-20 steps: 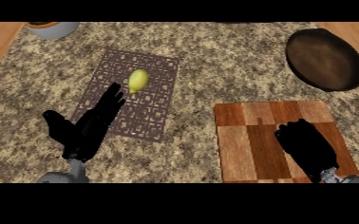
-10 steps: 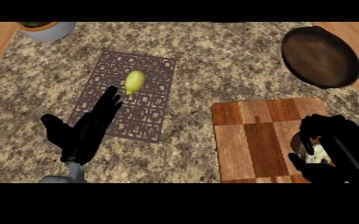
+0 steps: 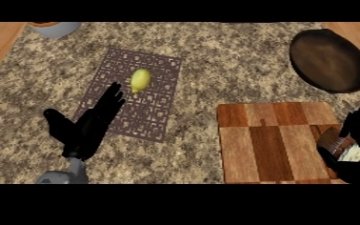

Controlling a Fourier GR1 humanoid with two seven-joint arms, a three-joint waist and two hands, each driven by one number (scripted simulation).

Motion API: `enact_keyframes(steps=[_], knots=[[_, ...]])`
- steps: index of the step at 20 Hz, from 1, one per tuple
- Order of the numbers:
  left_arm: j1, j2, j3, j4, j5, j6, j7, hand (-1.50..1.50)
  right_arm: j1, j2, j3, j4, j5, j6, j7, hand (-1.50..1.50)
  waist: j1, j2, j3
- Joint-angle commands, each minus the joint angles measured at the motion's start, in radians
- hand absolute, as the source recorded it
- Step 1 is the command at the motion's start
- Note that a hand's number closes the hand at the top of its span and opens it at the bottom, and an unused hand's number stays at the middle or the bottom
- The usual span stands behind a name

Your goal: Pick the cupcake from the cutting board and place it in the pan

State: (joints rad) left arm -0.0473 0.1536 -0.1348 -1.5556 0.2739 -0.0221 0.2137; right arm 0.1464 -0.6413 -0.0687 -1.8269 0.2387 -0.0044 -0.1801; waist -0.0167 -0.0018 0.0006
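The cupcake (image 3: 340,145), brown wrapper with pale top, shows at the right edge of the head view, over the right side of the wooden cutting board (image 3: 271,143). My right hand (image 3: 349,167) is curled round it and only partly in view at the edge. The dark round pan (image 3: 327,59) lies at the upper right, beyond the board. My left hand (image 3: 88,126) rests open at the lower left, fingers straight, over the edge of a brown patterned mat.
A yellow lemon (image 3: 141,80) lies on the brown patterned mat (image 3: 151,105) left of centre. A grey bowl (image 3: 56,27) sits at the top left corner. The counter's wooden edge shows at the far left.
My right hand has closed round the cupcake and drifted toward the right edge of the view. The view has shifted slightly. The left hand has stayed put.
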Motion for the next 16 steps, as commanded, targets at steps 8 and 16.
enact_keyframes(steps=[8, 16], knots=[[0.033, -0.048, -0.059, -0.058, -0.063, 0.019, 0.012, 0.0, -0.355, 0.003, -0.089, 0.552, 0.095, -0.036, -0.195, 1.5, 0.037, 0.005, 0.0], [-0.05, -0.036, -0.013, -0.007, -0.037, -0.008, 0.028, 0.0, -0.662, 0.055, -0.178, 1.044, 0.164, -0.253, -0.347, 1.5, 0.049, 0.012, 0.002]])
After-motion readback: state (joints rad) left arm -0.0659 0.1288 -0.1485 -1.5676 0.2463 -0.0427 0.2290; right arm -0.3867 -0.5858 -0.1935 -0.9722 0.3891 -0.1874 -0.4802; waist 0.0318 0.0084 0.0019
